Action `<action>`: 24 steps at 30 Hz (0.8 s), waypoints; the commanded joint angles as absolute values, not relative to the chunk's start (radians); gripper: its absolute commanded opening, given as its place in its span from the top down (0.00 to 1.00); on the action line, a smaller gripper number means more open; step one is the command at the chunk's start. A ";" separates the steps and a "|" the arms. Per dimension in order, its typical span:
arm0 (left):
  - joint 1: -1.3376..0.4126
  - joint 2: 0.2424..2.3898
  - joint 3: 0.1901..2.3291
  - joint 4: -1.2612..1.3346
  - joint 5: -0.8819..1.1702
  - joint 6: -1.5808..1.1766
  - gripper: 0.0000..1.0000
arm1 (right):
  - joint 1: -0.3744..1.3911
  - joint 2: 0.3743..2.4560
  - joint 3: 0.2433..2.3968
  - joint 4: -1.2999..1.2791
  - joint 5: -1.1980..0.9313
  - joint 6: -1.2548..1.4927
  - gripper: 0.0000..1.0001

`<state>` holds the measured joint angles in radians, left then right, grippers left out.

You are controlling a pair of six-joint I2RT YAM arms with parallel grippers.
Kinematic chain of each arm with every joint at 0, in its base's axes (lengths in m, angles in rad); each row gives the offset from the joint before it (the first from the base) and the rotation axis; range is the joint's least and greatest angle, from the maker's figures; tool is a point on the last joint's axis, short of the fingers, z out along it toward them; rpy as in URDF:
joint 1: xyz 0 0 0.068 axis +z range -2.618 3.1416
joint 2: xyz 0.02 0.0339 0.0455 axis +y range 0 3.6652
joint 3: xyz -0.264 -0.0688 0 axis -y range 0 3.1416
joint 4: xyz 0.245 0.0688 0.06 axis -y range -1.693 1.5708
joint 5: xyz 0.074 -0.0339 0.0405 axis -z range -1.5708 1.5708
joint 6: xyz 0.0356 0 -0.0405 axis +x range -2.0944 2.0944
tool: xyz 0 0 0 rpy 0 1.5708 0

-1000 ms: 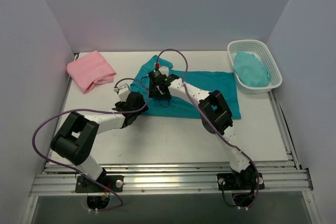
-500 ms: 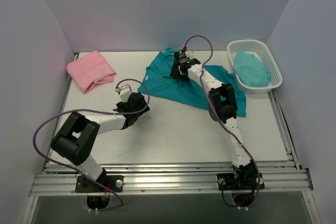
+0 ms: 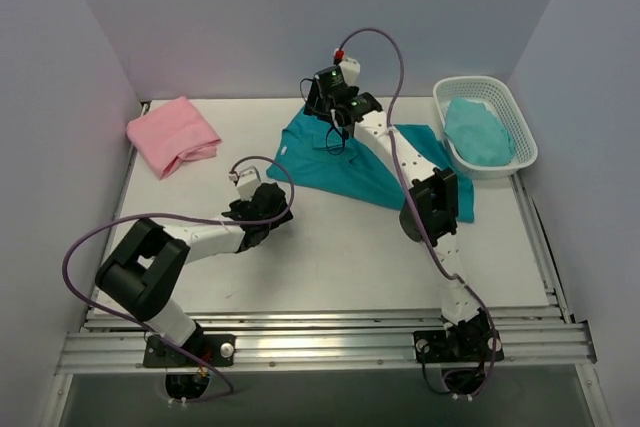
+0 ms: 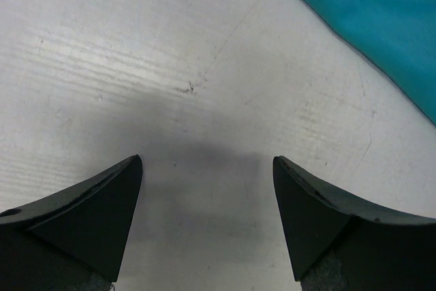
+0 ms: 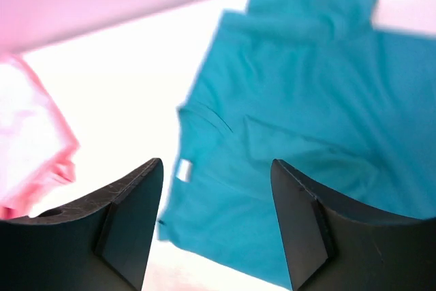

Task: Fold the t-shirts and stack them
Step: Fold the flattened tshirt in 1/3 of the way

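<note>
The teal t-shirt (image 3: 320,162) lies spread open on the tabletop (image 3: 330,267), toward the middle of the far edge and reaching right to just beside the basket; its collar end points to the left. The pink t-shirt (image 3: 172,134) sits folded in a bundle at the far left corner, well apart from the teal one. The right gripper (image 5: 216,165) hangs in the air above the far part of the teal t-shirt, its fingers parted with nothing between them and the cloth lying flat below, blurred in the wrist view. The left gripper (image 4: 208,161) is low over bare tabletop just near of the teal t-shirt's left end, fingers spread wide and empty. In the far right corner a white basket (image 3: 520,132) holds a paler teal cloth (image 3: 478,132).
</note>
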<state>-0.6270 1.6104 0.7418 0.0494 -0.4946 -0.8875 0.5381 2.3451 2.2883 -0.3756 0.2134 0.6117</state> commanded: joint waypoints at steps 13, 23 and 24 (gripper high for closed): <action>-0.657 1.425 0.721 -0.115 -0.571 -0.913 0.14 | 0.500 2.373 2.155 -0.219 0.068 0.650 0.44; -0.657 1.396 0.695 -0.126 -0.584 -0.908 0.14 | 0.512 2.413 2.115 -0.178 0.066 0.675 0.45; -0.657 1.391 0.695 -0.126 -0.584 -0.908 0.14 | 0.514 2.416 2.108 -0.173 0.066 0.676 0.45</action>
